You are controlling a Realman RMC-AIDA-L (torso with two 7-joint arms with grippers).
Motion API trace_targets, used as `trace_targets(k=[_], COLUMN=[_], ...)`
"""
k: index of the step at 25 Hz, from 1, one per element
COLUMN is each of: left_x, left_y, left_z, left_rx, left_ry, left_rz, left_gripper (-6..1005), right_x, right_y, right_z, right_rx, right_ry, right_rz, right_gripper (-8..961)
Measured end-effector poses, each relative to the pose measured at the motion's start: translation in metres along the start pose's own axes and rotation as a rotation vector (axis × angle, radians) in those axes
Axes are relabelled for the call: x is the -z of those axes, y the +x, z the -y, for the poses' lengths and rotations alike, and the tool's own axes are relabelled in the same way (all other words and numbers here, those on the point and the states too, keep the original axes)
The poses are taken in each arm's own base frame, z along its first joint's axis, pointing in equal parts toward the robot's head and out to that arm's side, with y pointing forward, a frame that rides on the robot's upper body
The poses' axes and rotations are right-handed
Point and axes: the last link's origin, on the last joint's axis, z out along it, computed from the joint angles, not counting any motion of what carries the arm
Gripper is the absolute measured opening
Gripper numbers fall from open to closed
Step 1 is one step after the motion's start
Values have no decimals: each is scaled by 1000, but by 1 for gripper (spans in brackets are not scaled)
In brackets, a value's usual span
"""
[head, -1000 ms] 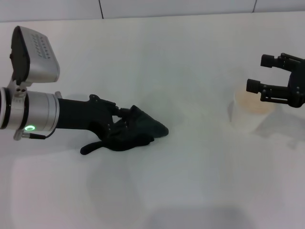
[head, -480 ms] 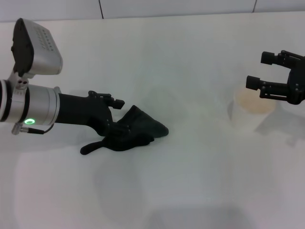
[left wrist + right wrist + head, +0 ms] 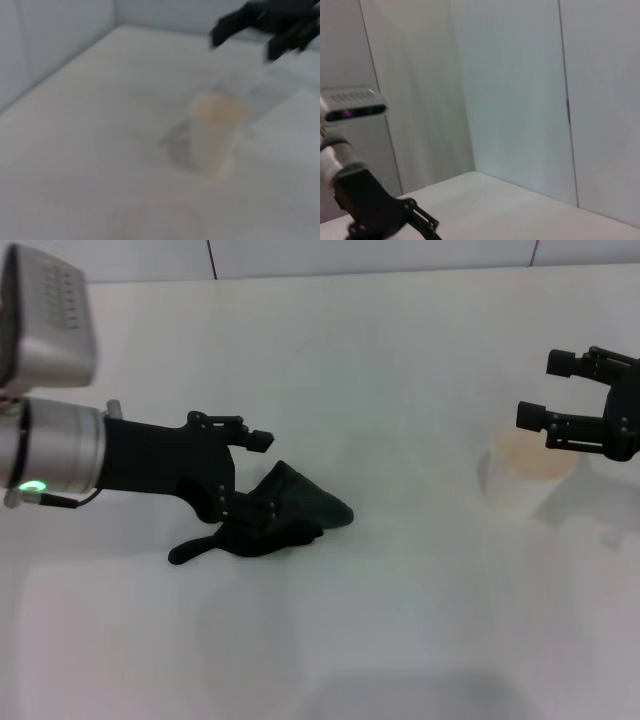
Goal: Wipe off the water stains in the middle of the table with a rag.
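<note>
The black rag [image 3: 292,514] lies crumpled on the white table [image 3: 400,360], left of centre, with a thin tail pointing toward my left. My left gripper [image 3: 262,472] is open at the rag. Its upper finger is raised clear above the cloth and its lower finger is above the cloth's left side. The water stains do not show in any view. My right gripper [image 3: 545,390] hangs open at the far right, above a white paper cup [image 3: 525,475]. The left wrist view shows that cup [image 3: 212,132] and the right gripper [image 3: 242,45] beyond it.
The paper cup holds a pale orange-brown liquid. White wall panels rise behind the table's far edge. In the right wrist view my left arm [image 3: 375,210] shows low against the walls.
My left gripper has opened off the rag, its upper finger lifting, and the arm has risen a little. The rag stays where it was. The right arm has not moved.
</note>
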Motion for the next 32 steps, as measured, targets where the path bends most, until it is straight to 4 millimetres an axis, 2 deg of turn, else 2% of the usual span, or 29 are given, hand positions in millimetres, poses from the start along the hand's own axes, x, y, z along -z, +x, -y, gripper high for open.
trace_targets(k=[5,9,12,18,32], left_x=[33,58,67,68,67], left_y=[4,-4,-12,-18,-20], left_z=[-18,-27,-31,-37,-41], left_rx=[-62,-67,-67,-72,-55], left_ry=[-38,-43,-32,-46,-62], left_rz=[-152,-231,-245,-244,-247], left_gripper=[873,874,874,874,874], right_x=[2,3,2,1,1], right_y=[0,2,3,-1,-4], right_z=[-1,-3,-5,-12,-13], right_rx=[-1,2,14,48,78], right_ry=[-5,-27,-46,-100,-114], right_rz=[-3,-35,-78,-129,-179], right_gripper=[854,853,853,851,845])
